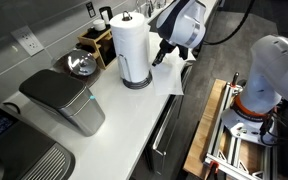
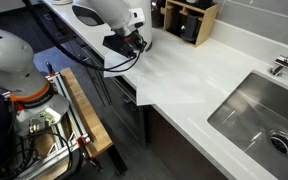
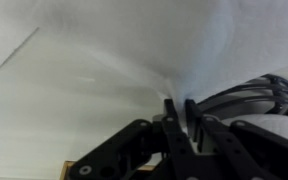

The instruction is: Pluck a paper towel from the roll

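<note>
The white counter (image 1: 114,115) runs long, and the Panda's arm (image 1: 184,20) is leaning in over it. The roll (image 1: 133,48) stands upright on its dark base toward the back. A grey bin-like appliance (image 1: 69,100) sits well apart from it along the counter. The paper towel (image 3: 124,60) fills the wrist view, a white sheet gathering down into a pleat. The gripper (image 3: 180,108) is closing its fingers on that pleat, just beside the roll. Whether the sheet is torn free of the roll, I can't tell from here.
</note>
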